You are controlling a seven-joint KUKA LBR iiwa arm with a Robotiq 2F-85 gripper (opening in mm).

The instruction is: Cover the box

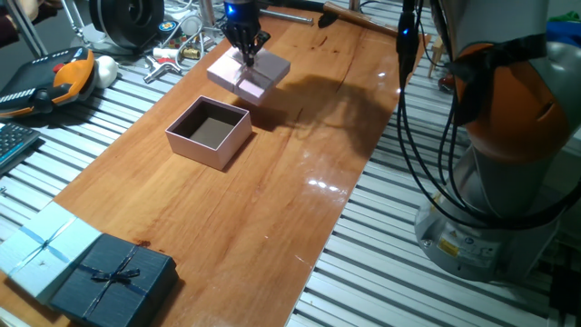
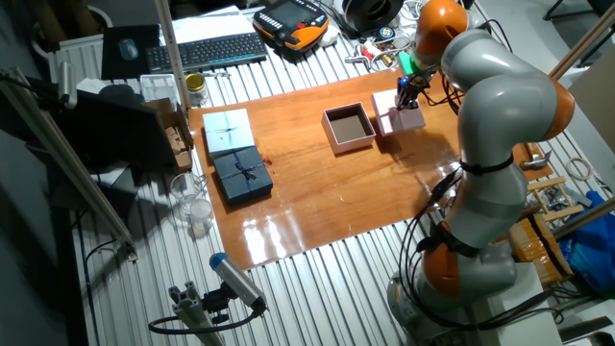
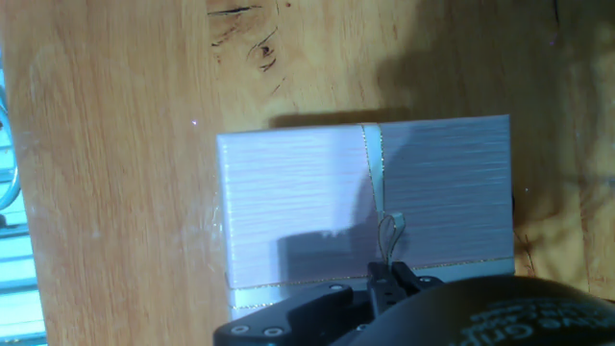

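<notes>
gripper: gripper (image 1: 247, 54) is holding the lid up off the surface, fingers at the bow near the centre of it. It is clamped on the lid, not just touching; the fingers are shut.
lid: pale pink with a thin gold ribbon, held level above the surface (image 1: 272, 200), just beyond the box on its far side in the one fixed view. Hand view shows the lid top filling about a third of the frame, gripper body at the bottom edge.
box: the box (image 1: 210, 131) is open, dark inside, upright on the surface, near the lid but apart from it, a small gap between. Nothing in it.
other boxes: dark navy box with bow (image 1: 115, 277) and light blue ribboned box (image 1: 44, 247), touching each other, well apart from the box, at the surface's opposite end from the lid.
task state: judged early; lid not yet on the box, grasp step done, lid lifted.
risk 1: grip looks to be on the bow at the lid's centre, so lid may tilt or slip out while held up.
risk 2: thin ribbon bow could stretch or flex under the fingers, then the lid won't seat.
risk 3: a lid tilted or offset over the box catches a wall, shoves the light box along the surface instead of dropping on.
risk 4: the ribbon may snag a finger on release.
</notes>
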